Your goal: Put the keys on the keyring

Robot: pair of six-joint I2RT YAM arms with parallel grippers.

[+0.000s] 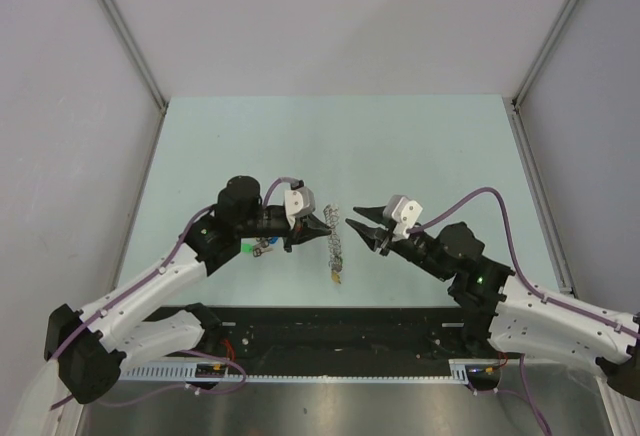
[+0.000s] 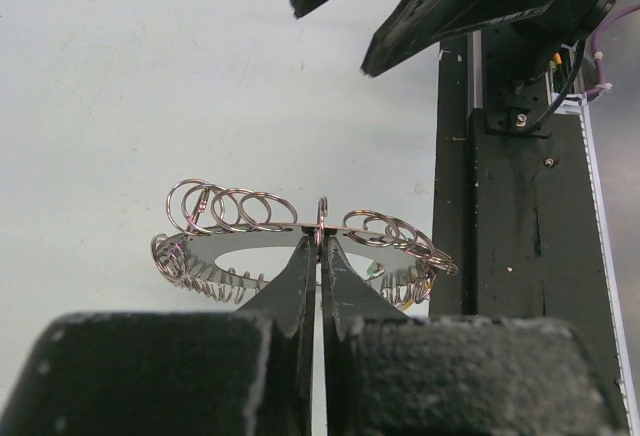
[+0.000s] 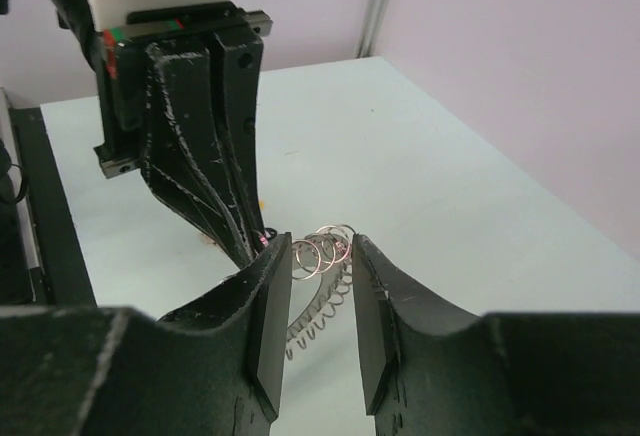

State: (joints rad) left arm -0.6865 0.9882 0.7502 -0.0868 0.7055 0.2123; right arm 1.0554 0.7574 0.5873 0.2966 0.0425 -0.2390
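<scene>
We see the left jaws pressed fully together on the large silver-grey metal keyring [image 1: 336,246], pinching its flat band at the rim. In the left wrist view the keyring [image 2: 250,239] spreads out to both sides of that grip, fringed all round with small wire split rings. A yellow tag and a green tag show among the rings at its right side.

From above, the keyring appears edge-on as a narrow strip between the two arms, over the pale green worktop [image 1: 400,146]. A yellowish piece sits at its near end. That end hangs clear of the worktop.

The right jaws stand partly open, just to the right of the keyring and facing the left jaws. In the right wrist view a few of the small rings [image 3: 325,248] show in the gap between them. We cannot tell whether either jaw touches them.

Small silvery metal keys with a green oval tag [image 1: 256,247] lie on the worktop under the left arm, apart from the keyring.
</scene>
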